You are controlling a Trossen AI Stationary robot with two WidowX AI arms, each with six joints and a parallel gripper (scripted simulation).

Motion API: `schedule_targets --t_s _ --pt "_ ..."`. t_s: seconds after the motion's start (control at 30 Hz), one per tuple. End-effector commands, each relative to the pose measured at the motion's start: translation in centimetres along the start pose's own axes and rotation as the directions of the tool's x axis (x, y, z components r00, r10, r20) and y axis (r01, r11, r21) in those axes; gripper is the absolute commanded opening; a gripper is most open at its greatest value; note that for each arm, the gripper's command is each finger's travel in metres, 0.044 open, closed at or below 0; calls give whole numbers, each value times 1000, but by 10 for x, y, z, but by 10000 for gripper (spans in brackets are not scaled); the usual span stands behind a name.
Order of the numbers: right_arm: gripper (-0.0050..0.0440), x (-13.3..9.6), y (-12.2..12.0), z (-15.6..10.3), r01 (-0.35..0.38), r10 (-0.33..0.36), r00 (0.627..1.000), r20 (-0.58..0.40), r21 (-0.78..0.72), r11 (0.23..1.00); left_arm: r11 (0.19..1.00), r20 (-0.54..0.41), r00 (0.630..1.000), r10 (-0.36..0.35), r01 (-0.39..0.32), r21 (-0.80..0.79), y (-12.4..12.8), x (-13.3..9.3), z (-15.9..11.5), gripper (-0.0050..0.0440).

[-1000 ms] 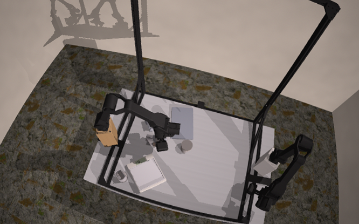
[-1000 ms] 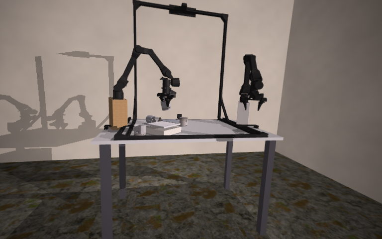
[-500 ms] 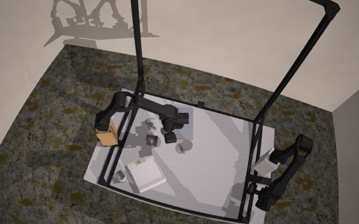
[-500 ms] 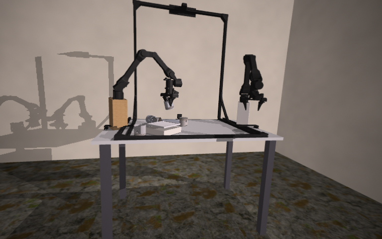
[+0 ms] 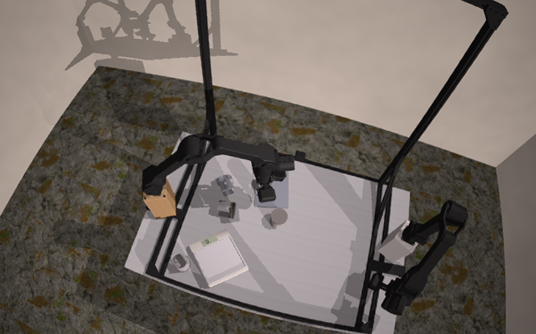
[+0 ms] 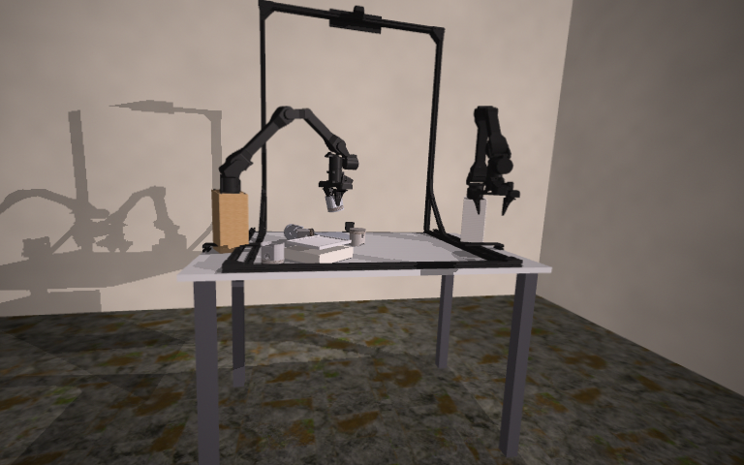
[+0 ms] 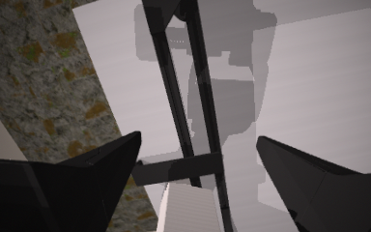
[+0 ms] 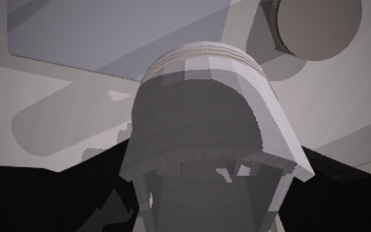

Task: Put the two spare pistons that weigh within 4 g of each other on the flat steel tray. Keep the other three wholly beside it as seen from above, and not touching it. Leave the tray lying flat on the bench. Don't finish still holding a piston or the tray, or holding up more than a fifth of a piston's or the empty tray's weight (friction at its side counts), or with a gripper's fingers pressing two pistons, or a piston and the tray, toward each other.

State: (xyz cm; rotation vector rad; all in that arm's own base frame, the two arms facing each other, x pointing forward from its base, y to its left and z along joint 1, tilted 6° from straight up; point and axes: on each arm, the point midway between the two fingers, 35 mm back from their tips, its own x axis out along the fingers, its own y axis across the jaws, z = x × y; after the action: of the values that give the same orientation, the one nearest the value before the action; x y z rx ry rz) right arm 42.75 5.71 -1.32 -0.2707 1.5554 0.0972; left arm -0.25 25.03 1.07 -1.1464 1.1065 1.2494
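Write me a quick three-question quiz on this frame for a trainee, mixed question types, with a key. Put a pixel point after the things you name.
1. Multiple choice: What is the right gripper [image 5: 278, 176] [image 6: 335, 198] [image 8: 205, 140] holding?
A) the tray
B) a piston
C) the scale
D) nothing

2. True or false: The left gripper [image 5: 379, 283] [image 6: 491, 211] [image 7: 200, 138] is open.

3. Fill in the blank: Counting only pistons resting directly on the bench [image 5: 306, 251] [image 6: 394, 249], the top view shows ____.

Key: 1. B, a piston [image 6: 334, 204] [image 8: 208, 106]; 2. True; 3. four.
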Motion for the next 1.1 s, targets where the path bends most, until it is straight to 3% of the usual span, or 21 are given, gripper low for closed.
schedule_targets --t_s 0.0,0.47,0.77,1.07 --pt "158 -2 13 18 4 -4 1000 8 1 1000 1000 0 1000 -1 1 1 0 0 0 440" --pt "158 -2 43 59 3 -3 1000 7 0 1000 1000 0 1000 -1 1 1 0 0 0 440" --pt "158 -2 43 59 27 -30 999 -16 -182 983 1000 0 1000 -1 1 1 0 0 0 440" --pt "158 -2 43 59 48 -70 997 -38 -407 912 1000 0 1000 -1 1 1 0 0 0 440"
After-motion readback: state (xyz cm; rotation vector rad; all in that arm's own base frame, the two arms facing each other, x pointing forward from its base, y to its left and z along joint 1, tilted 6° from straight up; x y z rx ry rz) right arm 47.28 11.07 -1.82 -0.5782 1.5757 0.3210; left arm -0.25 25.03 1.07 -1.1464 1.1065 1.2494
